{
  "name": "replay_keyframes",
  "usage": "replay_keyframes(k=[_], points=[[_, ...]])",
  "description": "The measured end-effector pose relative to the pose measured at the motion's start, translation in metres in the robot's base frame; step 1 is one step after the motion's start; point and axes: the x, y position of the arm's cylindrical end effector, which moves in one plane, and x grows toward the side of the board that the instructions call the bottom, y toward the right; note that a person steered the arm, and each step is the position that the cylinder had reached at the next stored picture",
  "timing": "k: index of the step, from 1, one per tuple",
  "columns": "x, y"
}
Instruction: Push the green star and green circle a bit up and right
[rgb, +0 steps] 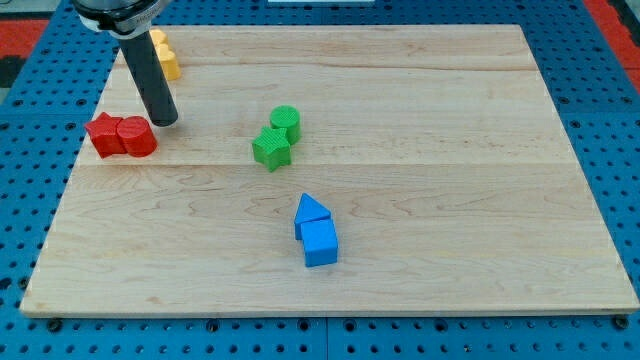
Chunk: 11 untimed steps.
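Note:
The green star (271, 148) lies a little left of the board's middle. The green circle (286, 122) sits just above and right of it, touching it. My tip (165, 121) rests on the board well to the left of both green blocks, right beside the red circle (137, 136).
A red star (104, 134) touches the red circle at the left edge. A yellow block (165, 55), partly hidden by the rod, sits at the top left. A blue triangle (311, 210) and a blue cube (320, 243) sit below the middle. The wooden board (450, 150) lies on a blue pegboard.

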Motion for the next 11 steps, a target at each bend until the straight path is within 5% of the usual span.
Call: replay_keyframes(k=[7, 11], points=[[0.014, 0.018], [0.096, 0.065]])
